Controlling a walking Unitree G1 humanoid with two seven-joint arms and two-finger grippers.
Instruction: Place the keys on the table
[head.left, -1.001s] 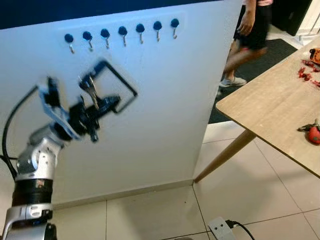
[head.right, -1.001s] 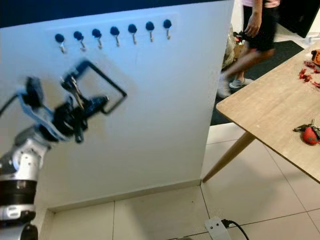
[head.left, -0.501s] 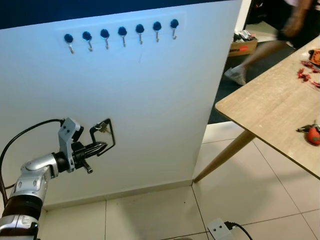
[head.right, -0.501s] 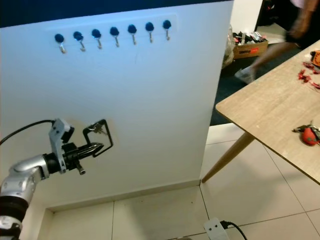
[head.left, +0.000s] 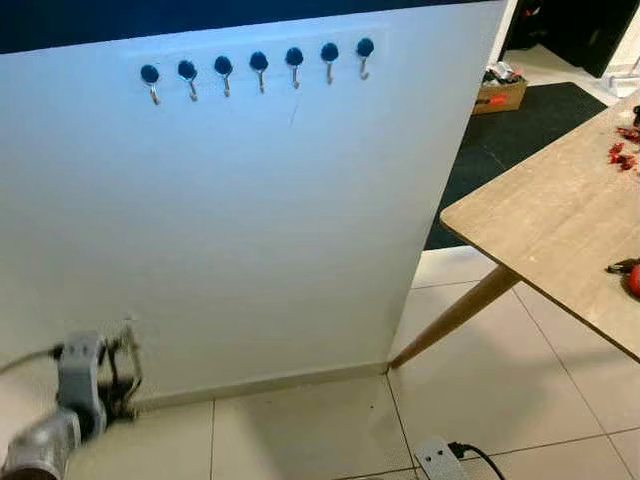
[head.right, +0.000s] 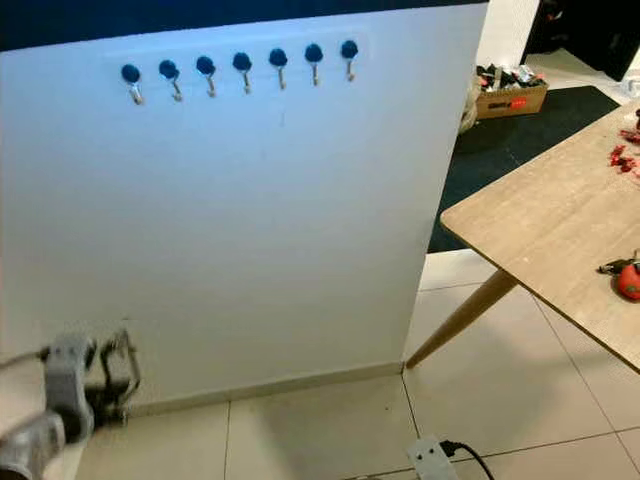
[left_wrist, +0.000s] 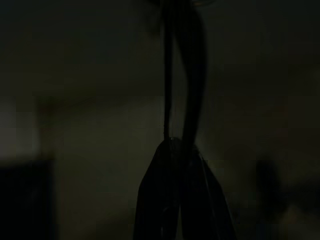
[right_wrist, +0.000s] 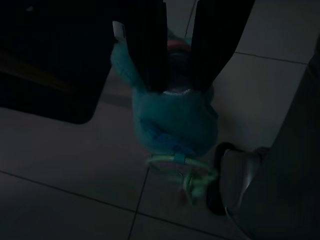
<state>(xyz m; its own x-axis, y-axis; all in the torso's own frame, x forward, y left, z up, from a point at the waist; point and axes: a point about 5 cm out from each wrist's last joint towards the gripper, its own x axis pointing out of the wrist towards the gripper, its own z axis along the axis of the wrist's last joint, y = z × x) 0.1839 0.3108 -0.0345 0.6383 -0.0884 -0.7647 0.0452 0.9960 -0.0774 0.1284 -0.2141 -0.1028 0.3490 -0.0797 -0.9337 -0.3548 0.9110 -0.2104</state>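
Observation:
My left gripper (head.left: 116, 392) hangs low at the bottom left, close to the white wall and blurred. It is shut on a black key strap (head.right: 126, 352) with keys on it. In the dark left wrist view the strap (left_wrist: 183, 75) runs out from the closed fingertips. In the right wrist view my right gripper (right_wrist: 180, 85) hangs over floor tiles, shut on a teal plush keychain (right_wrist: 172, 120) with a ring below it. The wooden table (head.left: 560, 210) stands at the right, well away from both grippers.
A red key bunch (head.right: 628, 280) lies on the table near its right edge. A row of blue hooks (head.left: 258, 64) runs along the top of the white wall. A power strip (head.left: 440, 460) lies on the floor. A dark rug (head.left: 515, 130) and a cardboard box (head.left: 503, 92) are behind.
My left arm has dropped from chest height to near the floor, still holding the key strap. The person walking at the back right has left the view. The camera shifted slightly.

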